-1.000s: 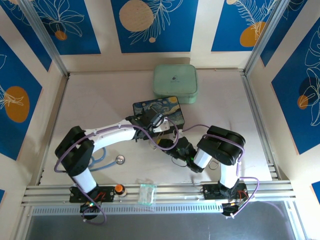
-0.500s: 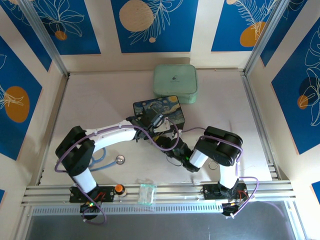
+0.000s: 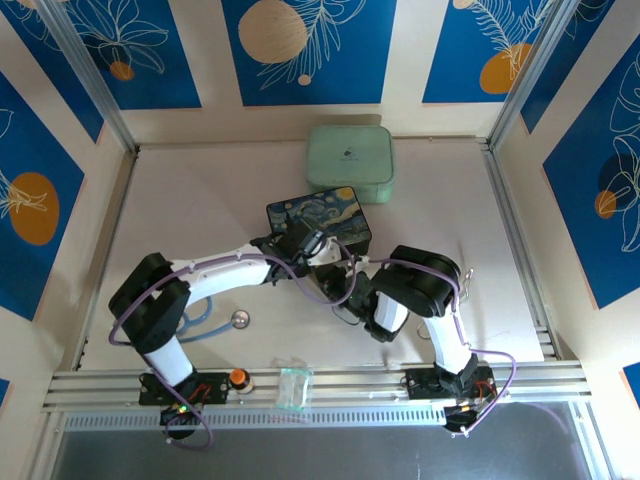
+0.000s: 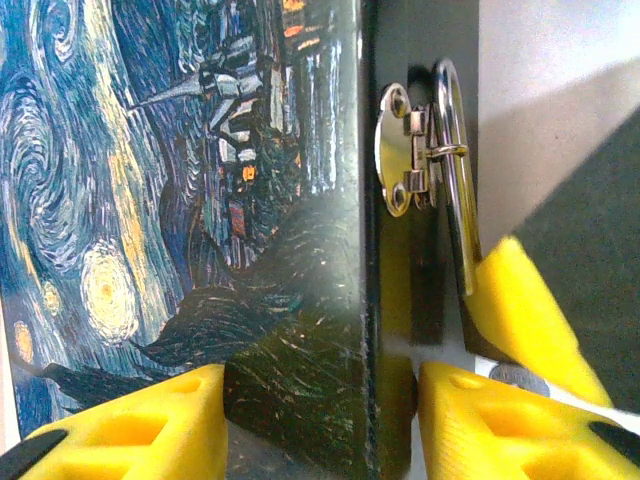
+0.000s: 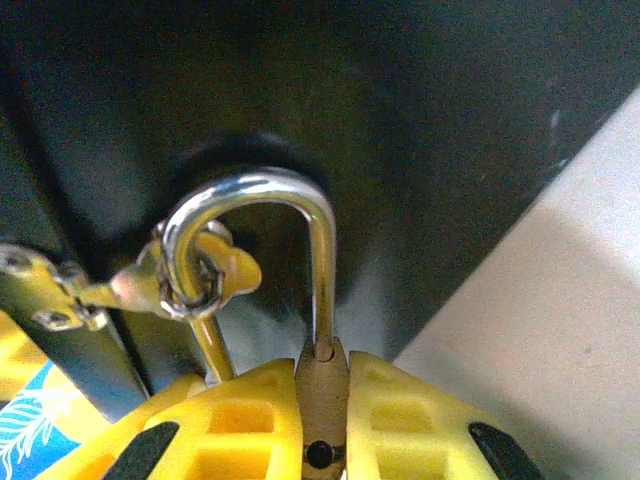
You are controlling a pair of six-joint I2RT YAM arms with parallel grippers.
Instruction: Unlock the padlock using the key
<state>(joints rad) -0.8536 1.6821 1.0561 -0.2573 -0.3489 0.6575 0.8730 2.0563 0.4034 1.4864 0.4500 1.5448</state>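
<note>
Pale desk (image 3: 200, 200), and my left tool (image 4: 320, 390) clamps the painted tin box (image 4: 180, 200) while my right tool (image 5: 322, 375) pinches the padlock (image 5: 322, 405) hanging in the hasp (image 5: 120, 285), steadied, I judge, for bringing the key to its keyhole next.

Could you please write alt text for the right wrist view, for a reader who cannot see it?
The right gripper, with yellow fingers, is shut on the brass padlock. Its silver shackle arches up through the hasp loop on the dark tin box, with pale table at right.
</note>
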